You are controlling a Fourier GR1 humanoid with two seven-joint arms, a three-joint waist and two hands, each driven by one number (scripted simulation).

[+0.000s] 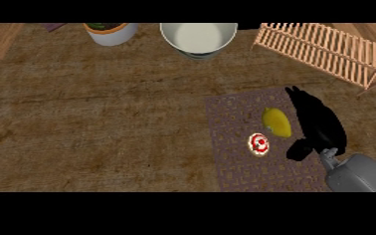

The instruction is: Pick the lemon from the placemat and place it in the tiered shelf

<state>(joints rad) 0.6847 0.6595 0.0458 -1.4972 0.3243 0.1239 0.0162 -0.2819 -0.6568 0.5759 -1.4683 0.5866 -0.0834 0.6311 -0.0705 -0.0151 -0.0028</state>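
Observation:
A yellow lemon (pixel 277 121) lies on the patterned brown placemat (pixel 238 169) at the right of the counter. My right hand (pixel 320 124) rests just to the lemon's right, fingers stretched out toward the far side and thumb (pixel 298 150) sticking out below the lemon; the hand is open and does not enclose the fruit. The tiered shelf (pixel 320 50), made of pale wooden slats, stands at the far right. My left hand is out of sight.
A small round red-and-white object (pixel 258 143) sits on the placemat left of the lemon. A white pot (pixel 199 38) stands at the back centre and a white planter (pixel 112 32) at the back left. Bare wooden counter spreads to the left.

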